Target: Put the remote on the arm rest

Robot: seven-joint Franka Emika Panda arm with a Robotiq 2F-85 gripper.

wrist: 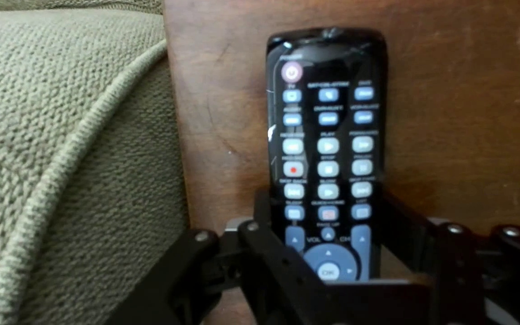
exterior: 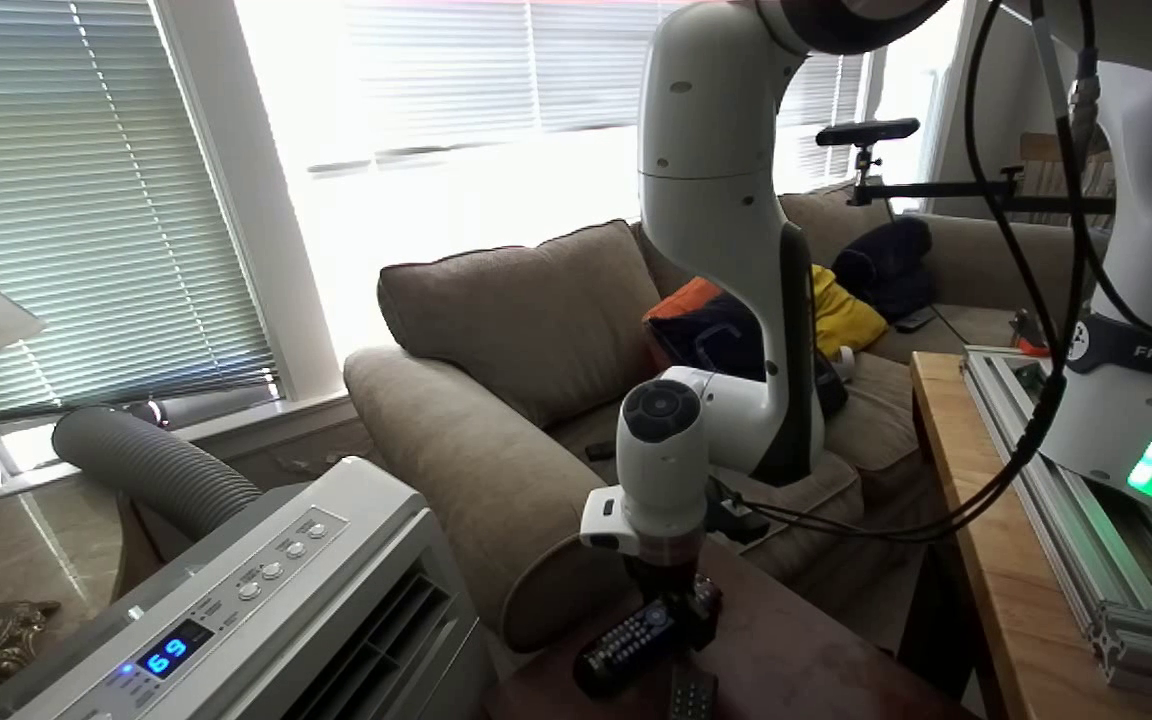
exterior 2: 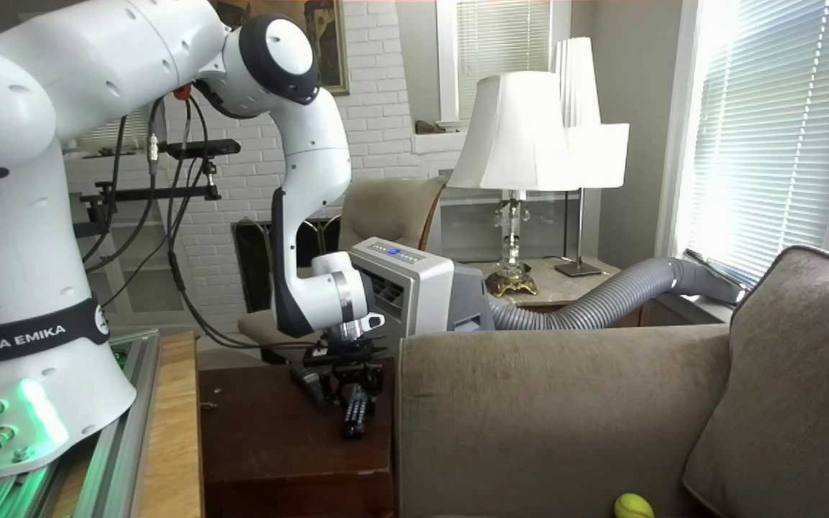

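Arm rest (exterior 2: 562, 410): broad, padded, taupe, just beside the tabletop (exterior 2: 278, 424).
Tabletop: reddish-brown wood; another remote (exterior: 693, 693) lies on it, near the jaws.
Jaws: pointing down, closing on the remote (wrist: 327, 155) by its long sides.
Remote: slim, black, buttons up, apart from the arm rest, over the tabletop; whether touching it, I cannot tell.
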